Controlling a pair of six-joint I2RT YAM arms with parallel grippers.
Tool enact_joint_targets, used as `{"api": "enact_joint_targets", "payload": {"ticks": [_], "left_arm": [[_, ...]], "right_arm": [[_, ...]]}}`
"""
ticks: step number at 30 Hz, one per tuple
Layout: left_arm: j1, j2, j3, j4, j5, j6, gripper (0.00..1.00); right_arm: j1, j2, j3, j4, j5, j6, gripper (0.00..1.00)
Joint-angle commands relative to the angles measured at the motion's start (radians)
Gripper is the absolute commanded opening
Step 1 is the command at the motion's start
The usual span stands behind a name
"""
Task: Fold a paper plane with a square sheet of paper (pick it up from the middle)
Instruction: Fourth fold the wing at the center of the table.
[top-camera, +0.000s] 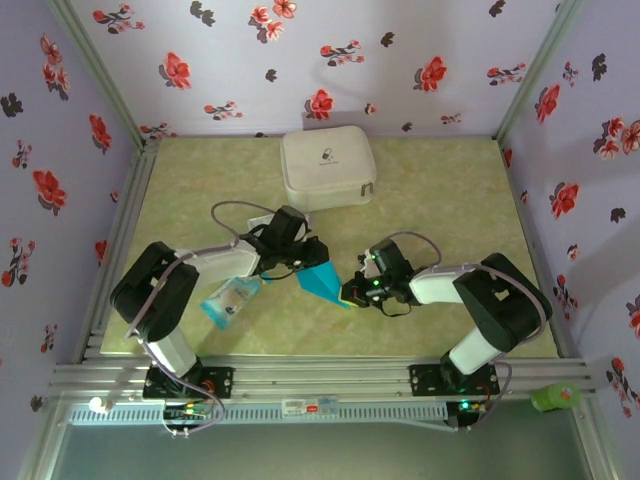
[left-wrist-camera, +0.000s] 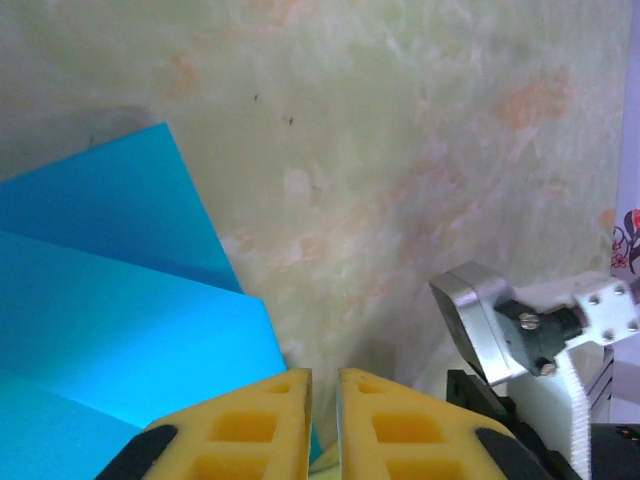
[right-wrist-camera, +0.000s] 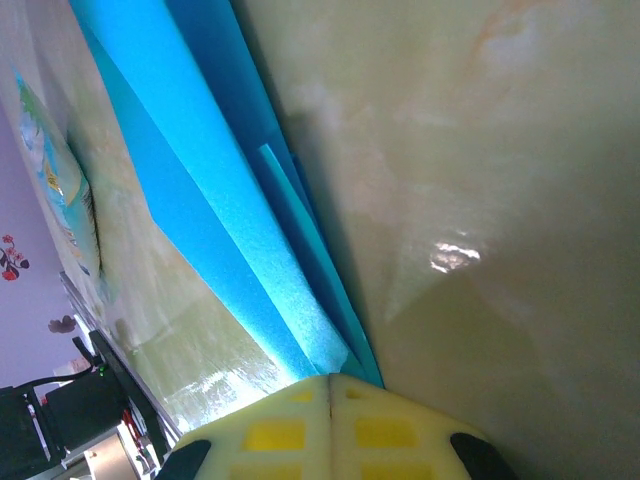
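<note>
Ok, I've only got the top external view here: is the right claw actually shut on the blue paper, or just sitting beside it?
Observer: Shut on it. In the right wrist view the right claw is closed tight, with the narrow end of the folded blue paper running in between its tips.
Operator: And the left claw, is it gripping too?
Observer: I can't confirm a grip. In the left wrist view the left claw shows a thin slit between its tips. Most of the paper lies off to the left in that view, in overlapping layers.
</note>
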Motion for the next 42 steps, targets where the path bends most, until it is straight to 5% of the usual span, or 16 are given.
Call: {"api": "enact_joint_targets", "payload": {"ticks": [1, 22, 32, 36, 42], "left_arm": [[0.003, 0.058, -0.023, 0.048, 0.01, -0.03, 0.15], [0.059, 0.155, -0.087, 0.07, 0.06, -0.022, 0.12], [0.069, 0.149, -0.092, 0.068, 0.064, -0.028, 0.11], [0.072, 0.143, -0.089, 0.067, 0.064, -0.034, 0.11], [0.072, 0.141, -0.086, 0.062, 0.063, -0.045, 0.11]], "right_arm": [[-0.004, 0.01, -0.005, -0.117, 0.071, -0.026, 0.0], [-0.004, -0.071, 0.017, -0.12, 0.073, 0.006, 0.09], [-0.008, -0.439, -0.076, -0.282, 0.3, 0.213, 0.41], [-0.008, -0.486, -0.097, -0.294, 0.255, 0.254, 0.41], [-0.002, -0.36, -0.099, -0.189, 0.087, 0.302, 0.3]]}}
